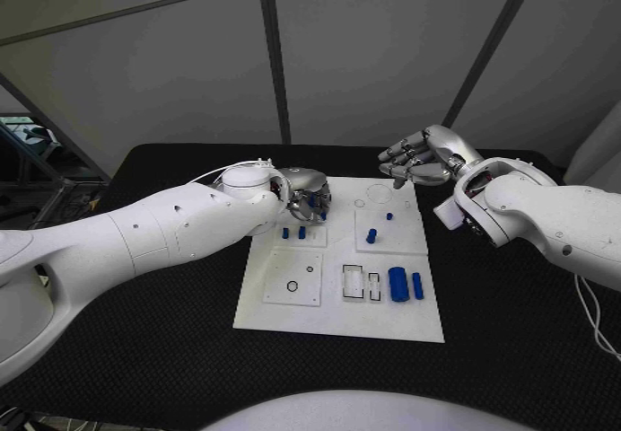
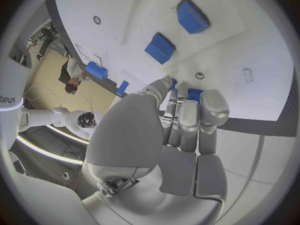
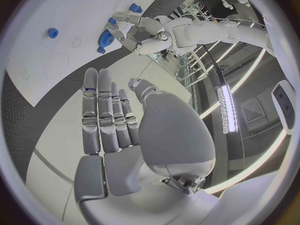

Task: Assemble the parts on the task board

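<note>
Left hand (image 1: 303, 191) pinches a blue part (image 2: 195, 92) over the task board (image 1: 292, 314); right hand (image 1: 421, 154) hovers empty, fingers apart

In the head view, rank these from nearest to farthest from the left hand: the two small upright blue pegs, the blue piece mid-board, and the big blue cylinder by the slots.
Measured from the left hand:
1. Two small upright pegs, just below the hand on the task board.
2. Mid-board blue piece, toward the board's right half.
3. Big blue cylinder, low on the right, beside the slots.

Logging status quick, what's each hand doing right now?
Left hand: fingers closed on a small blue part over the task board.
Right hand: open, holding nothing.
</note>
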Robot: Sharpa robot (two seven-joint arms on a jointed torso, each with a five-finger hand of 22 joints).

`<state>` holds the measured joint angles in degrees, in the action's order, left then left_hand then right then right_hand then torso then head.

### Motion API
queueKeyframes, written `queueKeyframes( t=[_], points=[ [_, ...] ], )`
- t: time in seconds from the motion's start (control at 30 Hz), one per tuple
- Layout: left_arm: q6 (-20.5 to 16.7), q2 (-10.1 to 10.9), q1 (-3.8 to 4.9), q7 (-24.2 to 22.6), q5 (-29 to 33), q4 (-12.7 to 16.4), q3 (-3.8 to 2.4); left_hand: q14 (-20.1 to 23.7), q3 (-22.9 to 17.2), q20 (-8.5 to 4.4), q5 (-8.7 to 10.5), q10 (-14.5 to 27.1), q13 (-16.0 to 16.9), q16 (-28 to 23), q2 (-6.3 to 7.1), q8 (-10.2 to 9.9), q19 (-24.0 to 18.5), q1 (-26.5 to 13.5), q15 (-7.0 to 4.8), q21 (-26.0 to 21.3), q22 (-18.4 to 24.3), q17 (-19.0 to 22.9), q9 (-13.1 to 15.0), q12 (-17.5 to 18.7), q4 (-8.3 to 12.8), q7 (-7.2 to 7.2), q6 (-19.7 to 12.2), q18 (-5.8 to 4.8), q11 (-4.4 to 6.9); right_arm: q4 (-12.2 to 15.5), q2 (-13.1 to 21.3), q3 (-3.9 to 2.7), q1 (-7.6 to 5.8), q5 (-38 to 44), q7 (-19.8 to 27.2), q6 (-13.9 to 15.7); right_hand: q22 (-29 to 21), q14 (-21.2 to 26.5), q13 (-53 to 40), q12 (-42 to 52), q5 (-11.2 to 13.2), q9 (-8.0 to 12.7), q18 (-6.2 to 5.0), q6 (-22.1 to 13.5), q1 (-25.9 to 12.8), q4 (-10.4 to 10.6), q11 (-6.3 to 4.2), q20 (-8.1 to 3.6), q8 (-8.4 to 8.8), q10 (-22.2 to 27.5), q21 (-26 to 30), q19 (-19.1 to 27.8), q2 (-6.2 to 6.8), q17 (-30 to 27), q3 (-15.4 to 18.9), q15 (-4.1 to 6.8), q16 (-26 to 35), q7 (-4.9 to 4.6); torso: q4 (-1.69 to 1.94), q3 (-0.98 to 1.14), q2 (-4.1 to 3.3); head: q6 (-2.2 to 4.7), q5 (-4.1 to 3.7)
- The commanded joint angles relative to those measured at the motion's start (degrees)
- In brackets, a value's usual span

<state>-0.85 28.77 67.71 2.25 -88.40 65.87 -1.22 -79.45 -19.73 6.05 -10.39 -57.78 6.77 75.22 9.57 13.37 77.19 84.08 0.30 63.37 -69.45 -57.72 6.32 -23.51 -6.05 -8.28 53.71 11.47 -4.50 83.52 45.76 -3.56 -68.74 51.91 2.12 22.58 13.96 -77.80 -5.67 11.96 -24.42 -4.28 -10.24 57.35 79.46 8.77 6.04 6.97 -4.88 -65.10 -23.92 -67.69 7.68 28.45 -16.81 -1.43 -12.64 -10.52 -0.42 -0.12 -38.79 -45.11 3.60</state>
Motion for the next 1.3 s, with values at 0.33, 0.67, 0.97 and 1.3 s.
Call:
queueKeyframes(
  t=[0.33, 0.67, 0.97, 1.3],
  points=[
    [2.1, -0.4, -0.02, -0.6, 0.8, -0.6, 0.07, -0.6, -0.7, 0.20, 0.37, -1.0, -0.1, 0.6, -0.10, -0.5, 0.6, -0.7, 0.04, 1.4, -1.0, -0.2, -0.3, 0.2, -0.1, -0.03, -0.1, -5.62, -0.12, 0.1, -0.1, -0.03, -0.09, 0.1, 0.2, -0.4, -0.1, -0.1, 0.1, -0.4, -0.3, 0.0, -0.16, -0.2, 0.3, -0.1, 0.24, 0.20, 0.16, 0.1, 0.2, -0.2, -0.21, -0.1, -0.5, -0.25, 0.4, -0.20, -0.03, -0.05, -0.04, -0.18, -0.10],
    [2.1, -0.6, -0.04, -1.1, 1.3, -1.0, 0.08, -1.0, -1.7, -0.23, 0.47, -2.8, -0.2, 1.2, -0.78, -0.7, 1.0, -0.8, -0.64, 2.4, -1.9, -0.7, -0.5, 0.6, 0.0, 0.96, 1.8, -5.74, 0.79, 0.1, -0.1, -0.03, -0.09, 0.1, 0.2, -0.6, -0.1, -0.1, 0.1, -0.4, -0.3, 0.0, -0.16, -0.2, 0.3, -0.1, 0.24, 0.20, 0.16, 0.1, 0.2, -0.2, -0.21, -0.1, -0.5, -0.25, 0.4, -0.20, -0.01, -0.04, -0.01, -0.21, -0.22],
    [1.1, -0.5, -0.05, -1.2, 1.3, -0.9, 0.09, -1.2, -3.4, -0.70, 0.64, -4.8, -0.3, 1.5, -1.66, -1.2, 1.5, 0.3, -1.00, 3.6, -3.1, -0.6, -0.7, 1.7, 1.2, 0.90, 3.7, -6.01, 1.06, 0.1, -0.1, -0.03, -0.09, 0.1, 0.1, -0.7, -0.1, -0.1, 0.1, -0.3, -0.4, 0.0, -0.16, -0.1, 0.3, -0.1, 0.22, 0.20, 0.12, 0.0, 0.2, -0.2, -0.26, -0.1, -0.5, -0.24, 0.5, -0.19, -0.03, -0.04, 0.00, -0.22, -0.28],
    [-1.2, 0.4, -0.22, -2.1, 3.7, 0.5, 0.07, -1.4, -4.0, -0.70, 0.75, -5.6, -0.4, 1.6, -1.69, -1.7, 1.7, 0.4, -0.79, 4.1, -3.5, -0.5, -0.9, 2.5, 1.9, 0.51, 4.4, -6.12, 0.73, 0.0, -0.1, -0.03, -0.09, 0.1, 0.2, -0.7, -0.1, -0.1, 0.1, -0.3, -0.4, 0.0, -0.16, -0.1, 0.3, -0.1, 0.22, 0.20, 0.12, 0.0, 0.2, -0.2, -0.26, -0.1, -0.5, -0.24, 0.5, -0.19, 0.05, -0.12, 0.10, 0.00, -0.30]
  ],
)
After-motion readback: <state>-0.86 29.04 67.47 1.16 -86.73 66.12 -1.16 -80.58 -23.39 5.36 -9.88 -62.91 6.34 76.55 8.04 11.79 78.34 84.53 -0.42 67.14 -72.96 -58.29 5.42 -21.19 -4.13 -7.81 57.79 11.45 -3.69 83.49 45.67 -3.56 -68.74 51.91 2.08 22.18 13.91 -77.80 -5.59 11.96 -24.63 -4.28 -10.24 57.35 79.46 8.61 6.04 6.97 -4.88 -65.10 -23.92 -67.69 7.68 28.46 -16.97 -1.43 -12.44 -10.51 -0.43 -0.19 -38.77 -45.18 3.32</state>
